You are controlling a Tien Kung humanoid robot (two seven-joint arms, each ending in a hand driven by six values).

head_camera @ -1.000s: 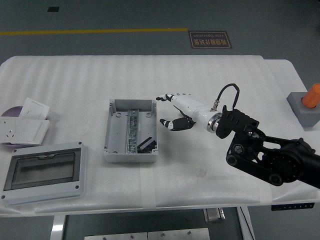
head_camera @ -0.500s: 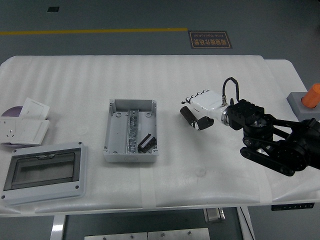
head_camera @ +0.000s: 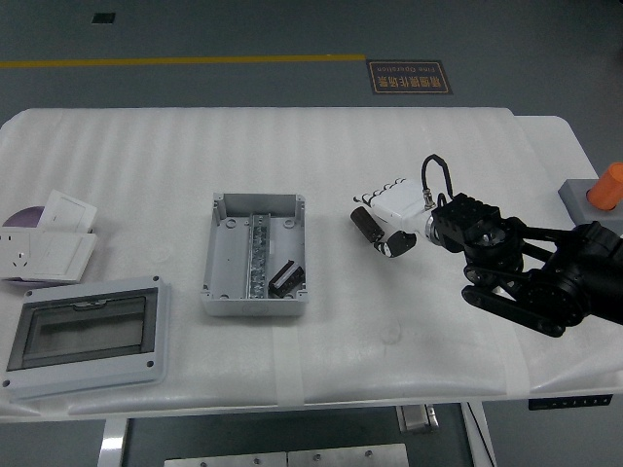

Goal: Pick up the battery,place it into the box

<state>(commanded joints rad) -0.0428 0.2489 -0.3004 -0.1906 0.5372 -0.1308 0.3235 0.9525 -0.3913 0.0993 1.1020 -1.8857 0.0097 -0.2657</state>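
Observation:
The grey open box (head_camera: pixel 255 255) lies left of the table's middle, with a metal rail down its centre. A small black battery (head_camera: pixel 283 276) rests tilted inside it, in the lower right corner. My right hand (head_camera: pixel 382 218), white with black fingertips, hovers over the table to the right of the box and well clear of it. Its fingers (head_camera: pixel 376 193) are spread open and nothing is held. The black right arm (head_camera: pixel 531 272) comes in from the right edge. My left arm does not show.
The box's clear-windowed lid (head_camera: pixel 86 334) lies at the front left. A white socket plate (head_camera: pixel 44 251) and cards sit at the left edge. A grey block with an orange knob (head_camera: pixel 599 199) stands at the right edge.
My right hand has drawn back to the right from the box's edge, turned over and kept its fingers spread. The battery has shifted slightly inside the box.

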